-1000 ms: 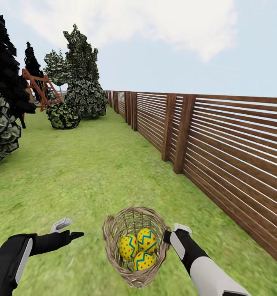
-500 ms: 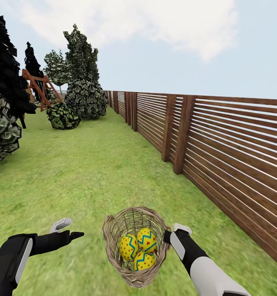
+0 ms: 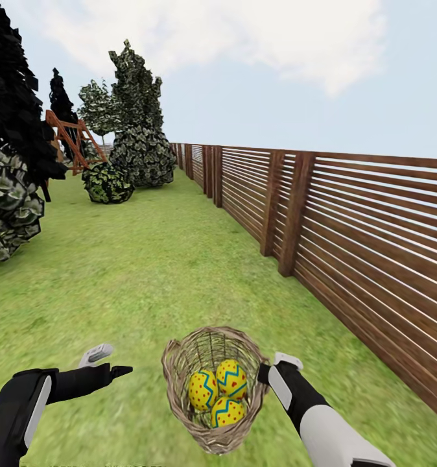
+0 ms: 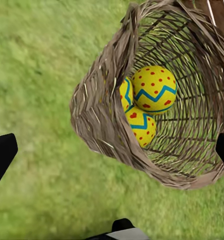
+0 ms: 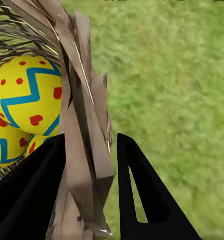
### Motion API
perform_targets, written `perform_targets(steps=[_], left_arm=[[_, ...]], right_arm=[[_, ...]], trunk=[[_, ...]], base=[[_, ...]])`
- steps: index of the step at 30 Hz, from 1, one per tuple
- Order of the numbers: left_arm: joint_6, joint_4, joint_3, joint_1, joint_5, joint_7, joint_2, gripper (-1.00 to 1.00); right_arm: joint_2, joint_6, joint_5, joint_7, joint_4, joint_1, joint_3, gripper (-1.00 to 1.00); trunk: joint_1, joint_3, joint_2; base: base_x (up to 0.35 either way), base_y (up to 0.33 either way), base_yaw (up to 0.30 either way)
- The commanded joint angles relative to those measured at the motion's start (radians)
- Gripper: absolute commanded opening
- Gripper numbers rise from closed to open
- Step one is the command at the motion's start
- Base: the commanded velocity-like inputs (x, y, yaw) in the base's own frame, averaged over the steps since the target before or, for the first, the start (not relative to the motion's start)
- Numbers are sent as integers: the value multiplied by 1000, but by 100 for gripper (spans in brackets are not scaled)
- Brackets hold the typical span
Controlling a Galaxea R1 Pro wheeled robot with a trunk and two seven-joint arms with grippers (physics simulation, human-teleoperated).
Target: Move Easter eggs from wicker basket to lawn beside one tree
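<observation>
Head view has me looking down a long lawn (image 3: 147, 272) with a brown slatted fence (image 3: 348, 227) running along my right and leafy trees (image 3: 137, 130) far ahead on the left. Low in front of me the wicker basket (image 3: 179, 383) hangs tilted, its mouth turned up toward my head, with all three Easter eggs (image 3: 220, 389) nestled together inside. My right gripper (image 3: 268, 371) is at the basket's rim on the fence side. From the right wrist camera I see my two dark fingers (image 5: 141, 195) straddling the braided wall (image 5: 84, 150), one inside near the eggs (image 5: 27, 95) and one outside over the grass (image 5: 176, 80), pinching the wicker between them. My left gripper (image 3: 108, 363) sits apart from the basket on its other side, over bare grass, with its fingers spread and nothing between them. The left wrist camera looks into the basket (image 4: 99, 115) from the side: the eggs (image 4: 154, 90) lie against the woven wall, one on top of the other two, and the black tips of my fingers (image 4: 2, 155) show at the frame edges, wide apart.
</observation>
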Motion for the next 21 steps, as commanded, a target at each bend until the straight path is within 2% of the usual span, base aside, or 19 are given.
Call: perform_targets(steps=[1, 21], left_arm=[[7, 0, 1, -1, -3, -6, 0, 100], [7, -2, 3, -1, -3, -7, 0, 100]], right_arm=[[1, 2, -14, -6, -2, 0, -1, -100], [1, 2, -14, -6, -2, 1, -1, -100]], trunk=[[-3, 1, 5], [-7, 4, 12]], base=[[0, 0, 145], [0, 0, 168]])
